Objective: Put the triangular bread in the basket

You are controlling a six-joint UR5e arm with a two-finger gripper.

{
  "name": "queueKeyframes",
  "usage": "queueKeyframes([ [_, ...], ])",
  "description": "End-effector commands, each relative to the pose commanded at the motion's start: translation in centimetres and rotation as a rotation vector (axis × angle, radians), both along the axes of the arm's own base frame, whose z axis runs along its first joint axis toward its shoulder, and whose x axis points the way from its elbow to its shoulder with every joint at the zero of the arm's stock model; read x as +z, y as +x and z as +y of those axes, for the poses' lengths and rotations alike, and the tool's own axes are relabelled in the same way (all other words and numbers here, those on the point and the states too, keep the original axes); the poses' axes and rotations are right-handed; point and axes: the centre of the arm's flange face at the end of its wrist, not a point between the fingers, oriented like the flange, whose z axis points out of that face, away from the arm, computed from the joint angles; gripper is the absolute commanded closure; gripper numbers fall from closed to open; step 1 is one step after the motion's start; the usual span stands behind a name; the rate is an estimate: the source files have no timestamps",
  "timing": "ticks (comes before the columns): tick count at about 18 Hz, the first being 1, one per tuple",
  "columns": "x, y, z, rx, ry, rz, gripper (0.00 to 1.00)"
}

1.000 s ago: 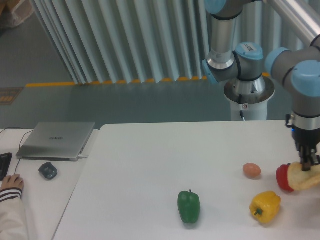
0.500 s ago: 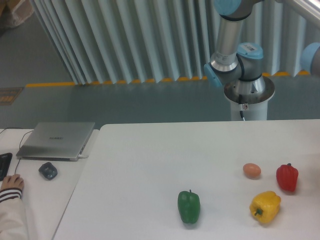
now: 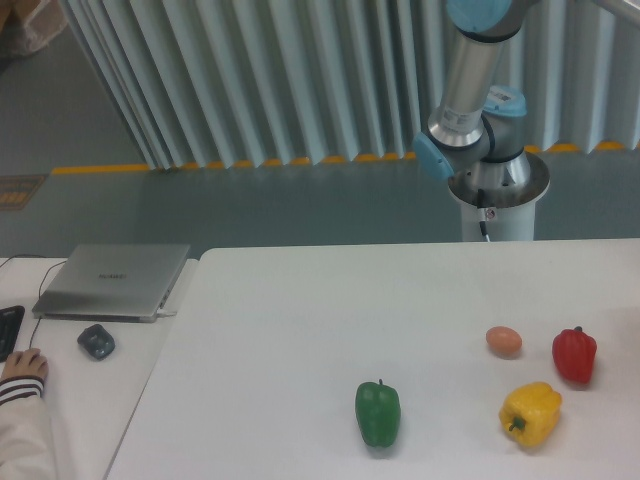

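White table (image 3: 300, 300): green pepper (image 3: 377, 412), yellow pepper (image 3: 530, 413), red pepper (image 3: 574, 354) and egg (image 3: 504, 340) toward its right edge. Gripper and bread out of view, state unknown. Laptop (image 3: 112, 281) lettering unreadable.

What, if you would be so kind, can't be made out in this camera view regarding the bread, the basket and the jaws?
- Triangular bread: nowhere in the camera view; only the egg and three peppers lie on the table.
- Basket: not in frame.
- Gripper: out of view; the arm runs off the top edge, so whether the jaws hold anything cannot be told.
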Motion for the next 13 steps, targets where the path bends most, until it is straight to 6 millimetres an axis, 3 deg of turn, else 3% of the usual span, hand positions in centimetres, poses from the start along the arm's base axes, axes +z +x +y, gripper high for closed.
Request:
queueKeyframes([
  [10,-0.1,0.7,1.0,0.040,0.111,0.002,0.00],
  [12,0.6,1.4,1.9,0.085,0.118,0.009,0.00],
  [13,0.8,2.7,3.8,0.091,0.120,0.007,0.00],
])
